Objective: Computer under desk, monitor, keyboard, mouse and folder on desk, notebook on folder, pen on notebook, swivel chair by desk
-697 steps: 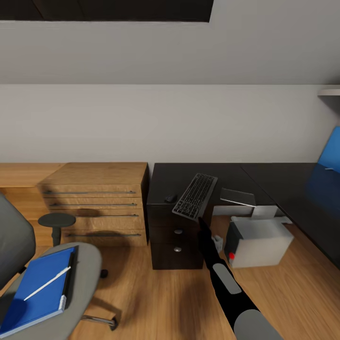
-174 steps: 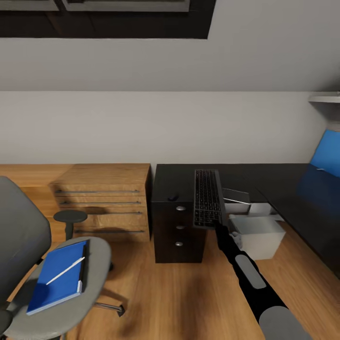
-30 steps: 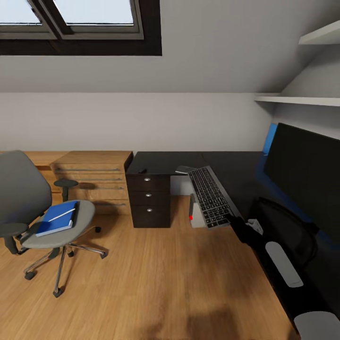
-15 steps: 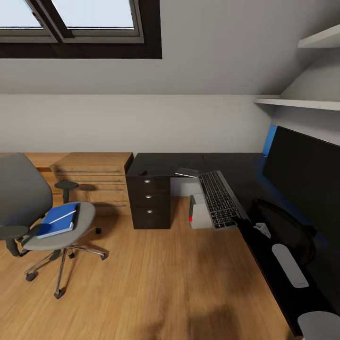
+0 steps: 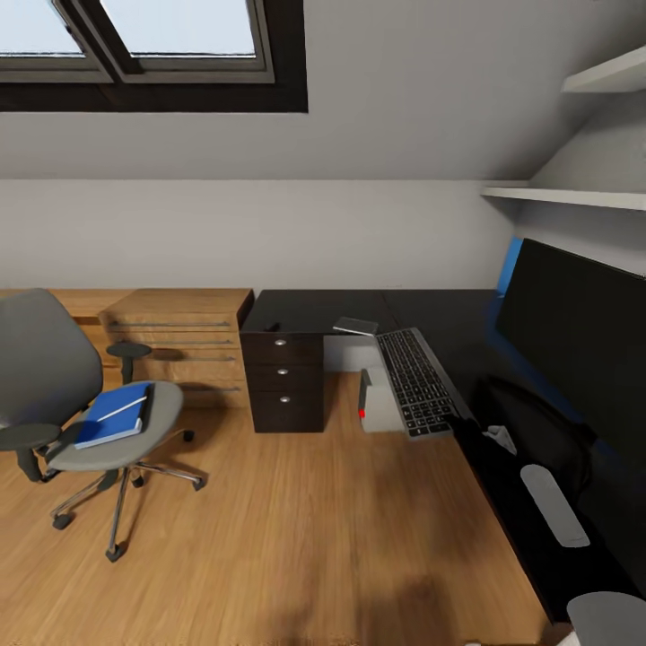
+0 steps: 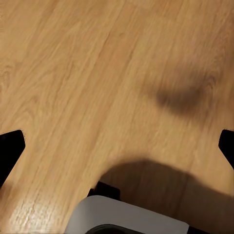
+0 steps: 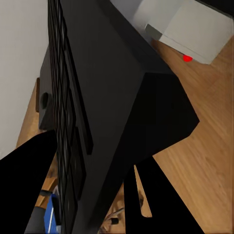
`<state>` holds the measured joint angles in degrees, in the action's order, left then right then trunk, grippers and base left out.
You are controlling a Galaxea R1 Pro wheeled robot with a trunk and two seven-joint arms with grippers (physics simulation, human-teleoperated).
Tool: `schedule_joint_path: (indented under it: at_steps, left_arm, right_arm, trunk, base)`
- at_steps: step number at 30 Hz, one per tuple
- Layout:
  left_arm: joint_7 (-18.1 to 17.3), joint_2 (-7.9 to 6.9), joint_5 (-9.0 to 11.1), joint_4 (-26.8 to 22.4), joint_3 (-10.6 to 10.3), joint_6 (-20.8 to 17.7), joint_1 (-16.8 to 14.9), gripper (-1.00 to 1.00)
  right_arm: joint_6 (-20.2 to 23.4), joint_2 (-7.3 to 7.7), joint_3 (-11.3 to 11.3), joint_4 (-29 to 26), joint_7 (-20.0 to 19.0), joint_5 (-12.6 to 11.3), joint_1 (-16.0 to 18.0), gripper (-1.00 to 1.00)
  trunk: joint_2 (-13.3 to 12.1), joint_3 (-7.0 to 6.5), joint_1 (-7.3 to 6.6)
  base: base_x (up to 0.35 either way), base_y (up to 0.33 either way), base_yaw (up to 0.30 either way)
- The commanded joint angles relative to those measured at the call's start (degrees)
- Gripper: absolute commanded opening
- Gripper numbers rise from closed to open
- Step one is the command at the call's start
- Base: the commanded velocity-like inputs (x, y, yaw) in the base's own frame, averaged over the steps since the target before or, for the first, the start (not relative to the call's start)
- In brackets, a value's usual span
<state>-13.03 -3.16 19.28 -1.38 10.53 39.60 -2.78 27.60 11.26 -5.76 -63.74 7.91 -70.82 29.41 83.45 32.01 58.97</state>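
The right gripper has its jaws clamped on the keyboard's near end, holding it over the bench edge so it can land beside the monitor at right. Left jaws spread wide over floor. The folder (pen on top) waits on the swivel chair, far left.

The right hand gripped the near end of the keyboard, which jutted past the desk edge over the computer on the floor. Beyond the hand the dark desk top ran up to the wall, with a small grey flat device on it. To its right the monitor walled off that side. To its left, open wood floor stretched to the swivel chair and the drawer unit.
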Motion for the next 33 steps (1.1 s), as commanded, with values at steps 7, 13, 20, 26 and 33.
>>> schedule_joint_path:
  at_steps: [7, 13, 20, 26, 33]
  left_arm:
    - [-0.59, 0.00, 0.23, 0.06, 0.45, 0.04, -0.04, 1.00]
    - [-0.59, 0.00, 0.23, 0.06, 0.45, -0.02, -0.04, 1.00]
    - [-0.59, 0.00, 0.23, 0.06, 0.45, 0.00, -0.04, 1.00]
    - [-0.59, 0.00, 0.23, 0.06, 0.45, 0.03, -0.04, 1.00]
    - [-0.59, 0.00, 0.18, 0.06, 0.45, 0.04, -0.04, 1.00]
  right_arm:
    - [0.30, 0.06, -0.05, -0.08, -0.37, -0.52, 0.03, -1.00]
    - [0.31, 0.01, -0.04, -0.13, -1.69, -0.52, -0.11, -1.00]
    - [0.34, -0.08, -0.04, -0.16, -1.91, -0.62, -0.14, -1.00]
    - [0.32, -0.09, -0.04, -0.16, -1.93, -0.64, -0.15, -1.00]
    - [0.29, -0.09, -0.04, -0.16, -1.93, -0.58, -0.17, -1.00]
  trunk:
    - [0.03, 0.06, -0.02]
    - [0.03, 0.06, -0.02]
    - [0.03, 0.06, -0.02]
    - [0.03, 0.06, -0.02]
    - [0.03, 0.06, -0.02]
  base:
    - [-0.270, -0.082, 0.000]
    - [-0.295, -0.149, 0.000]
    - [-0.238, -0.175, -0.014]
    - [-0.051, -0.043, -0.189]
    - [-0.004, -0.049, -0.049]
